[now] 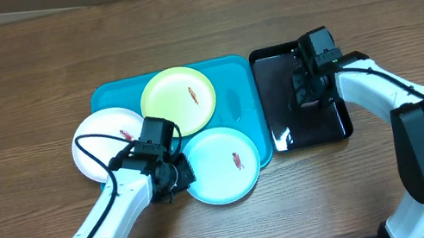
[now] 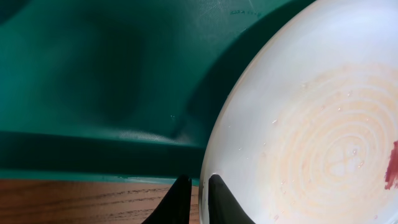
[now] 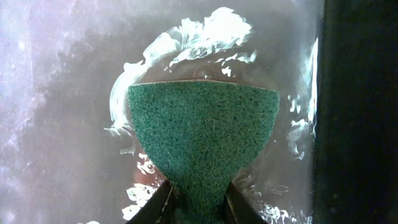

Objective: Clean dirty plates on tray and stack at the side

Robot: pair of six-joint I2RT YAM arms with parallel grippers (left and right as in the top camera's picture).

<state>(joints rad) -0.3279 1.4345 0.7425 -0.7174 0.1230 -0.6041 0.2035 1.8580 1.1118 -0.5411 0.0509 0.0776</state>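
The turquoise tray (image 1: 231, 80) holds the yellow-green plate (image 1: 178, 99). The white plate (image 1: 103, 147) overhangs its left rim. The light blue plate (image 1: 220, 166) overhangs its front rim. Each plate has a small red-brown smear. My left gripper (image 1: 171, 177) is shut on the light blue plate's left rim. In the left wrist view the fingers (image 2: 198, 182) pinch that rim, with the plate (image 2: 311, 124) to the right and the tray (image 2: 93, 74) behind. My right gripper (image 1: 306, 92) is over the black tray (image 1: 274, 73), shut (image 3: 199, 190) on a green scouring sponge (image 3: 202, 130).
The black tray's wet bottom (image 3: 50, 124) shows white glare around the sponge, and its dark wall is at the right of the right wrist view. Bare wooden table (image 1: 12, 75) surrounds both trays.
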